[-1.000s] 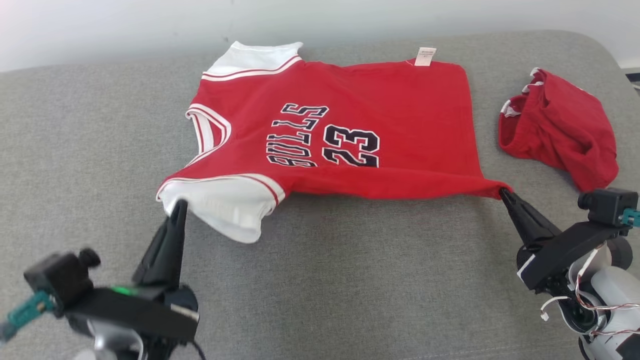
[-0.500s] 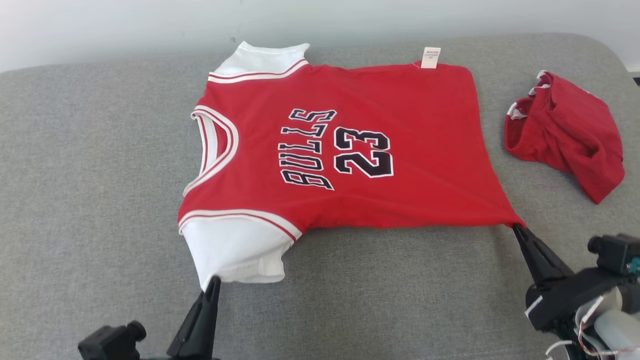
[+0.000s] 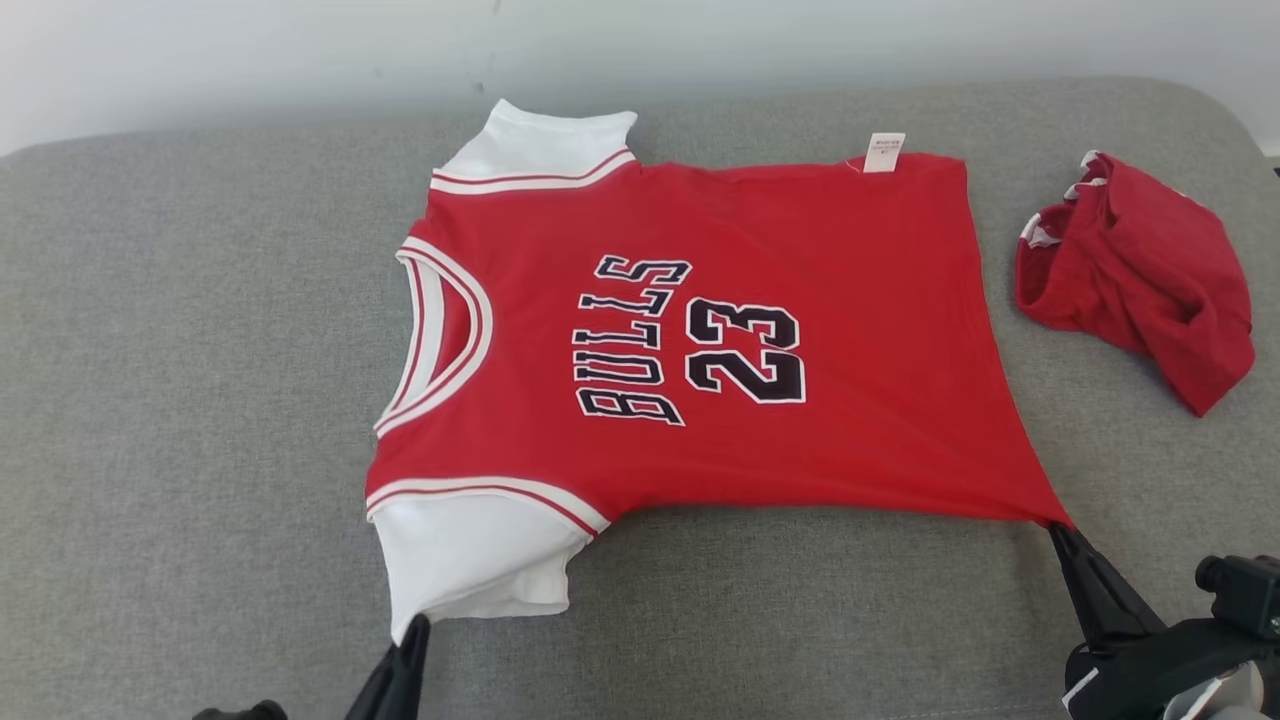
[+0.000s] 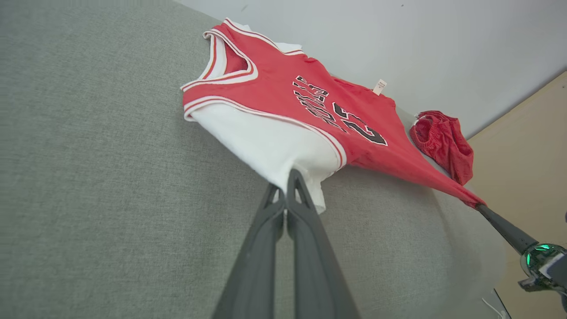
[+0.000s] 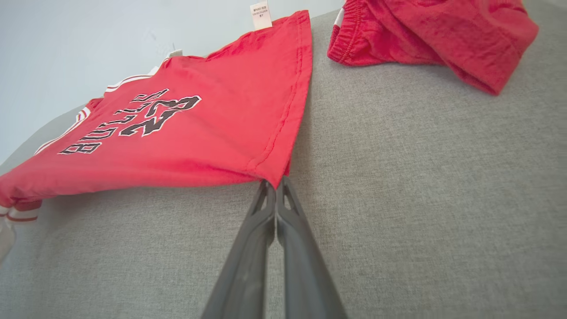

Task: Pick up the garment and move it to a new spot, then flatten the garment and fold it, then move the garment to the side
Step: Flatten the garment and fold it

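Observation:
The garment [image 3: 720, 340] is a red jersey with white sleeves and "BULLS 23" printed in black, spread flat on the grey cushion [image 3: 200, 400], collar to the left. My left gripper [image 3: 415, 625] is shut on the near white sleeve's corner [image 4: 288, 170]. My right gripper [image 3: 1058, 530] is shut on the near hem corner [image 5: 274, 175] of the garment [image 5: 177, 128]. The near edge of the garment [image 4: 283, 115] is stretched between the two grippers. From the left wrist camera the right gripper [image 4: 480, 207] also shows, holding its corner.
A crumpled pair of red shorts [image 3: 1140, 280] lies at the cushion's right, close to the jersey's hem, also seen as red shorts [image 5: 425, 35]. A pale wall [image 3: 640, 40] runs behind the cushion. Bare grey cushion lies to the left and along the front.
Both grippers have pulled the jersey's near edge toward me, and the sleeve and body now lie flatter and more spread. The head camera has also shifted.

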You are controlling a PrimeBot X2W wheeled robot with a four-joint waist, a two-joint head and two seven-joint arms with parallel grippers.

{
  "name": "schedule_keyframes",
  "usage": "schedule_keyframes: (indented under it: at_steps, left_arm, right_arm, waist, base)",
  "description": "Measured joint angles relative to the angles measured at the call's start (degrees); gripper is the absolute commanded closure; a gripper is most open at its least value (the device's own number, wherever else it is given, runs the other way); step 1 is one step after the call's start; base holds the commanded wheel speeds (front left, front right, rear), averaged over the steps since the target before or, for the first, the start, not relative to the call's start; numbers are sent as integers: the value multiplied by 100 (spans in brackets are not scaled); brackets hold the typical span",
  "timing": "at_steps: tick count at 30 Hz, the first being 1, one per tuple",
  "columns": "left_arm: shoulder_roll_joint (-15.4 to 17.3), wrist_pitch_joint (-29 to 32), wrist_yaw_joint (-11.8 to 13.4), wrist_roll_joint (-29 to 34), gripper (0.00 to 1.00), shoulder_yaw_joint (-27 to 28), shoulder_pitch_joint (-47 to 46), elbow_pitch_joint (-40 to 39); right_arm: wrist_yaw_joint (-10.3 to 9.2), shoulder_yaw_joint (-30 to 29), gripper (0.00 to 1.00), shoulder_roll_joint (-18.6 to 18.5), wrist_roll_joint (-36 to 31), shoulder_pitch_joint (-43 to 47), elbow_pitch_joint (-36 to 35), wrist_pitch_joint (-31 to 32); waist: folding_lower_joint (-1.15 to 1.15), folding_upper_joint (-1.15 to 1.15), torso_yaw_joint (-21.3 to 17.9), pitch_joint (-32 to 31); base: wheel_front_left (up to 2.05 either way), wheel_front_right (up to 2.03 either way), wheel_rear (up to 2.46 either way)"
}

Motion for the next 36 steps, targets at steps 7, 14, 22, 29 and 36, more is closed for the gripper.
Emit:
schedule_keyframes:
  at_steps: [7, 14, 22, 29, 36]
  left_arm:
    - [293, 113, 1, 123, 100, -20, 246, -226]
    - [539, 368, 0, 152, 100, -194, 617, -572]
    - [771, 568, 0, 220, 100, -183, 930, -902]
    - [943, 660, 0, 168, 100, -82, 1099, -1061]
    - [903, 719, -32, -55, 100, -65, 1038, -1061]
  right_arm:
    - [-177, -101, 100, -31, -74, 298, -378, -40]
    - [-375, -236, 100, -107, -96, 938, -856, -66]
    - [-499, -488, 100, -247, -87, 1402, -1254, -71]
    - [-561, -624, 100, -279, -83, 1657, -1495, -71]
    - [-575, -591, 100, -281, -96, 1530, -1625, -62]
  waist:
    - [0, 0, -37, -117]
    - [0, 0, -126, -214]
    - [0, 0, -135, -178]
    - [1, 0, -44, -91]
    - [0, 0, -70, -111]
  base:
    - [0, 0, 0]
    - [0, 0, 0]
    - [0, 0, 0]
    - [0, 0, 0]
    - [0, 0, 0]
